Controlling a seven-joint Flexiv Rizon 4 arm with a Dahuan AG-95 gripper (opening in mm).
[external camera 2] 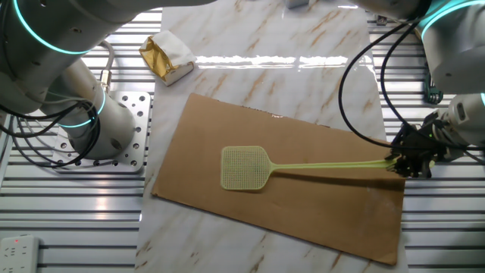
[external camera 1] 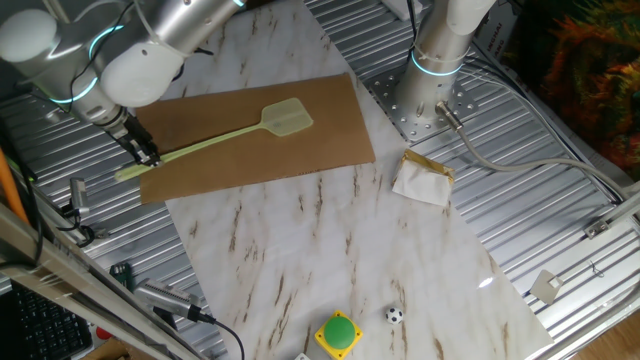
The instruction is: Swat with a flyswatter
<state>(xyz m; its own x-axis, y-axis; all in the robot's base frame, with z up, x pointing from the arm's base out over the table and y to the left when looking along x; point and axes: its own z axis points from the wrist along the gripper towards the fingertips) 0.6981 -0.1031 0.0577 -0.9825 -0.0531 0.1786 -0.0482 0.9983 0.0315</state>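
Marble-patterned tabletop (external camera 1: pixel 330 250), ribbed metal frame (external camera 1: pixel 560 215), possibly foliage behind (external camera 1: pixel 600 60)

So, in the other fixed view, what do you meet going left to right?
Robot base → gold-and-white packet → flyswatter head → its thin handle → gripper at the handle's end.

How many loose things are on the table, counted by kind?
Translucent yellow-green plastic flyswatter: 1
Flat brown board: 1
Crumpled gold-and-white wrapper: 1
Small black-and-white ball: 1
Green button on yellow base: 1
Small pale block, partly in view: 1
Total: 6
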